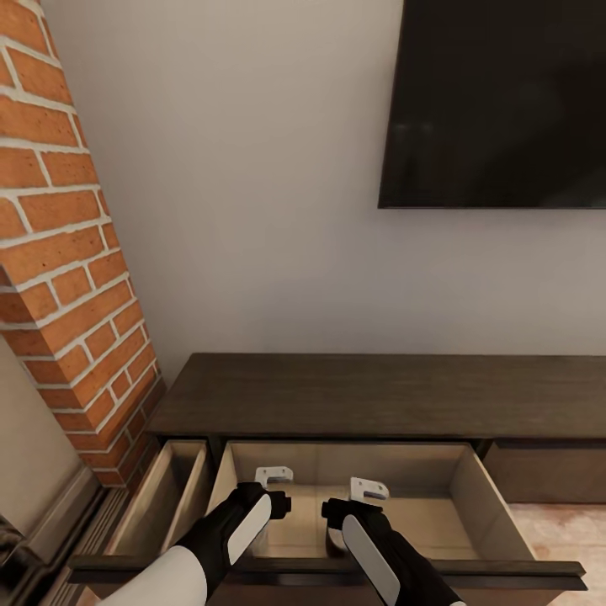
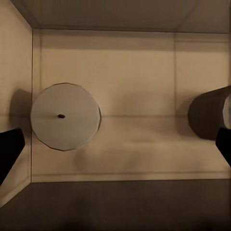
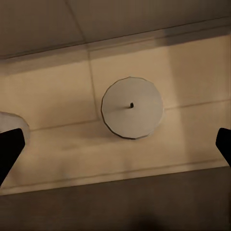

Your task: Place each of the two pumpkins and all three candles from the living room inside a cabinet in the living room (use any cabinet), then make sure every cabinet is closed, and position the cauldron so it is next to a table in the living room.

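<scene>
Both the left gripper and right gripper hang spread wide and empty over the cabinet's open drawer at six o'clock, because each has a candle standing upright directly beneath it on the beige floor.

Two arms show at the lower middle of the head frame, both matte black with long glossy white panels set into their upper faces. The left arm widens toward the bottom left into a smooth white shell. The right arm carries a narrower white strip with rounded ends. Each ends in a small pale grey bracket with a hooked shape. In the wrist frames, dark black fingertips show at the side edges.
</scene>
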Motion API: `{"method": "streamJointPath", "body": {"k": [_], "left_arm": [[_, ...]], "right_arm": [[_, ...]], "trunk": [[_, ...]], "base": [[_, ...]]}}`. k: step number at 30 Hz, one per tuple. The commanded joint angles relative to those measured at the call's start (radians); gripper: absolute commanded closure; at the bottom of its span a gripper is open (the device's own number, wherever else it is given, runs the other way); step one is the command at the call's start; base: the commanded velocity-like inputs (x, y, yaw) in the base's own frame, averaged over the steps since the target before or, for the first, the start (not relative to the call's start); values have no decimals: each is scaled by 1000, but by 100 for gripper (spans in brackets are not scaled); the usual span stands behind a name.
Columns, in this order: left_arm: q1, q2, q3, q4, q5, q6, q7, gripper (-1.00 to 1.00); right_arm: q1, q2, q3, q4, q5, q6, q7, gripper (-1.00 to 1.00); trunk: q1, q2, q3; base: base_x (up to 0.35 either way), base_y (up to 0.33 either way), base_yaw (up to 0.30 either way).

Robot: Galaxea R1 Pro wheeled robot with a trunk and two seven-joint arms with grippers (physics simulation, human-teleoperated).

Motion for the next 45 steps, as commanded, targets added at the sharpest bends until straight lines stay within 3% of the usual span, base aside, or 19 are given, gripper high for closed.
{"method": "streamJointPath", "body": {"k": [1, 25, 36, 45], "left_arm": [[-1, 1, -6, -2, 11, 2, 10, -100], [-2, 1, -6, -15, 13, 13, 7, -100], [-2, 2, -2, -45, 72, 114, 7, -100], [-2, 2, 8, -51, 79, 122, 7, -100]], "right_arm": [[-1, 0, 3, -1, -7, 2, -8, -100], [-1, 0, 2, -1, -8, 6, -7, -100], [-1, 0, -1, 1, -11, 37, -13, -100], [-1, -4, -3, 25, -83, 74, -15, -100]], "trunk": [[-4, 7, 2], [-96, 175, 77], [-138, 252, 112], [-173, 315, 140]], "base": [[0, 0, 0], [0, 0, 0], [0, 0, 0], [0, 0, 0]]}}
